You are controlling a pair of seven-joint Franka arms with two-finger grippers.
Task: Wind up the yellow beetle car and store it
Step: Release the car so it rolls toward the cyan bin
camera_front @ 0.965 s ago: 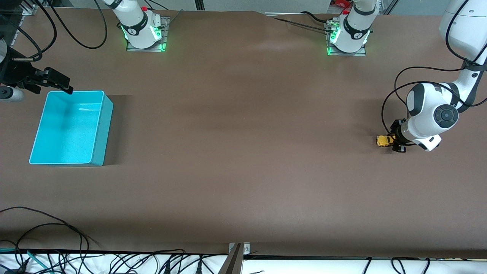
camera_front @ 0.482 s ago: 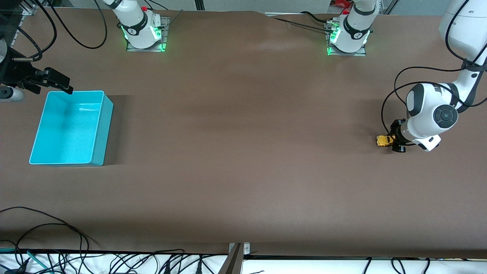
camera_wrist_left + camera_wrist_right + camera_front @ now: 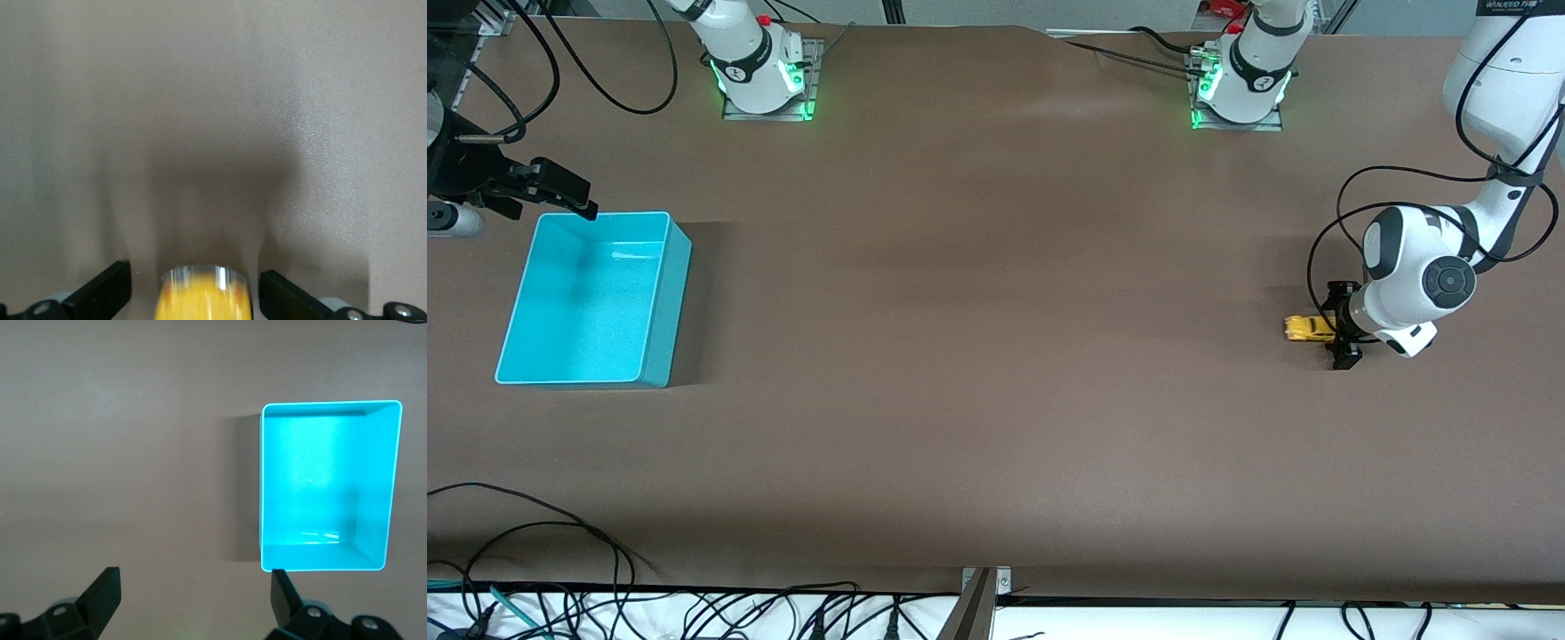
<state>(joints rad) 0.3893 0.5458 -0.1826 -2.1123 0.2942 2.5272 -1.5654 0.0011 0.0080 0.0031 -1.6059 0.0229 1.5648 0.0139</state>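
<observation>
Front view: L gripper (image 3: 1342,325) fingers apart around rounded glossy yellow beetle car (image 3: 1308,329).

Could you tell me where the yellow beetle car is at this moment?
The yellow beetle car sits on the table at the left arm's end, between the open fingers of the left tool.
</observation>
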